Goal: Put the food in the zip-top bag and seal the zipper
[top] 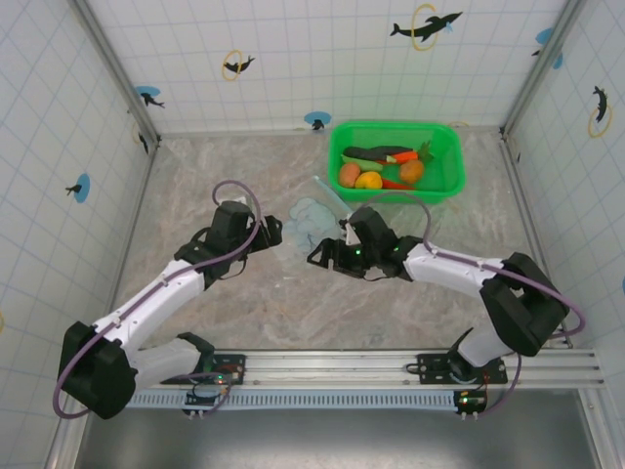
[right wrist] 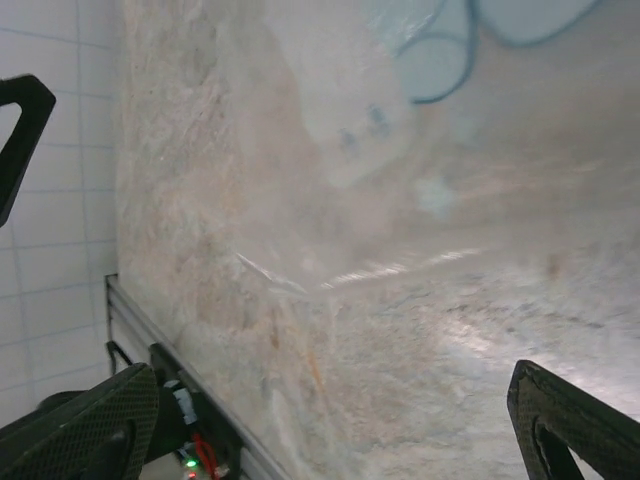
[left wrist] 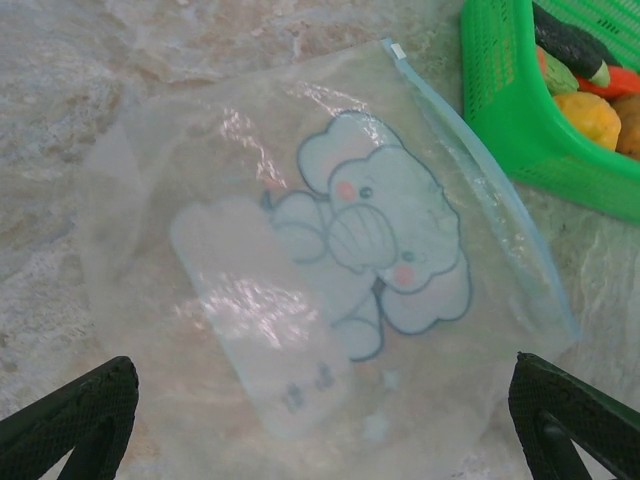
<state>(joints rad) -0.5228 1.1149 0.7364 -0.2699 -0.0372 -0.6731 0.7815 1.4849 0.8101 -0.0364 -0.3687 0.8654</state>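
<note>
The zip-top bag [left wrist: 300,290] lies flat on the marble table, clear with a light-blue elephant print [left wrist: 385,245]. Its zipper [left wrist: 480,170], a pale blue strip, runs along the edge nearest the basket. The food sits in the green mesh basket [top: 444,161]: eggplant [top: 369,153], carrot [top: 402,156], brownish-orange oval [top: 349,175], yellow-orange fruit [top: 368,180] and red chili [top: 394,184]. My left gripper [top: 278,234] hovers open at the bag's left edge, holding nothing. At the bag's near corner [right wrist: 400,110] my right gripper [top: 320,256] is open too, also with nothing in it.
The basket [left wrist: 500,90] stands close behind the bag's zipper edge. Tiled walls enclose the table on three sides. The rail with both arm bases [top: 391,366] runs along the near edge. Bare marble [top: 195,176] spreads out to the left.
</note>
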